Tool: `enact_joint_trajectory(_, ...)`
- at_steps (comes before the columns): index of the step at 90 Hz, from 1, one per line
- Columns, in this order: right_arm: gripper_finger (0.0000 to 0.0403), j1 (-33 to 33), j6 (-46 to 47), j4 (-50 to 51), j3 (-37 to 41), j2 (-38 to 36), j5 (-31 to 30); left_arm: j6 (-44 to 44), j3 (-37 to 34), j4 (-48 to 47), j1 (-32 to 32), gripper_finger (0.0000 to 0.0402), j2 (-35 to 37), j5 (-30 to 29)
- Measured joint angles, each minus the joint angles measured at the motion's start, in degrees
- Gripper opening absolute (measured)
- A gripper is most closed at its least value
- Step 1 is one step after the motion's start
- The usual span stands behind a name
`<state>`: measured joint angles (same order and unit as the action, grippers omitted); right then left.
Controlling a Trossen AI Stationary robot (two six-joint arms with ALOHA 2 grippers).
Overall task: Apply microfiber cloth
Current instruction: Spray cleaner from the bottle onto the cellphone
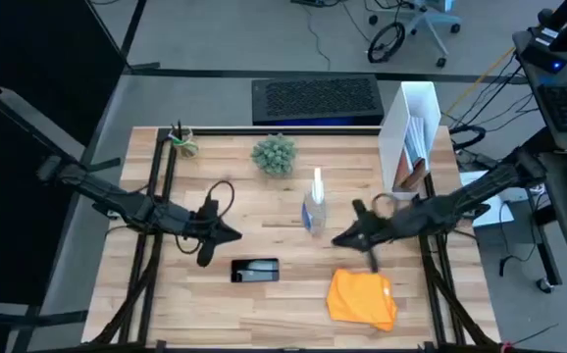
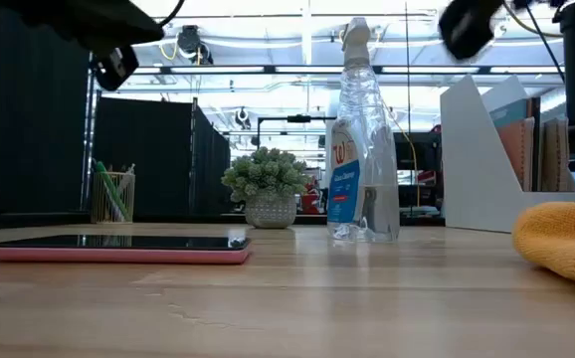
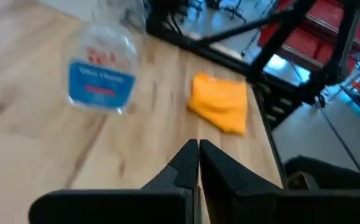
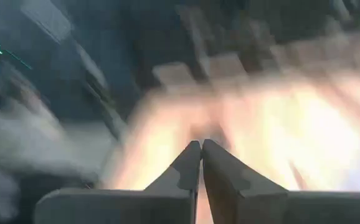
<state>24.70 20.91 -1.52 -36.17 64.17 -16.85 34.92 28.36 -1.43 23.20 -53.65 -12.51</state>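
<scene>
Cloth (image 1: 362, 297) in bright orange sits crumpled near the front edge of the tabletop (image 1: 264, 304), on your right-hand side, untouched by either arm. From above, the right gripper (image 1: 342, 238) hangs just behind it and a little toward the centre, so the cloth lies toward the front edge and slightly outward from the fingertips. That gripper is clenched, its two dark fingers (image 4: 189, 163) pressed together with nothing between them. The left gripper (image 1: 232, 233) waits over the left part of the tabletop, likewise pinched closed and empty, with the black smartphone (image 1: 255, 270) just in front of it. The clear spray bottle (image 1: 314, 208) stands between the two arms.

Your right arm is plainly the nearer one; the left would have to cross past the phone to get there. The cloth's longer side seems to run across the tabletop, though its folds make that hard to call. You would likely need to part the fingers before descending.
</scene>
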Motion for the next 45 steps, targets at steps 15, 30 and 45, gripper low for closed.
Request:
enact_joint_trajectory(15,0.0003,1.3,7.4,1.8,-5.2,15.4,-0.7,8.7,0.0,-4.0,5.0,0.0,-6.8,0.0)
enact_joint_trajectory(30,0.0027,-1.2,25.7,-6.3,-7.2,26.0,1.8,16.0,0.0,-6.8,9.3,0.0,-12.6,0.3)
enact_joint_trajectory(45,0.0099,-2.1,33.3,-14.3,-9.4,34.4,5.0,20.2,0.0,-6.8,13.9,0.0,-16.9,-0.1)
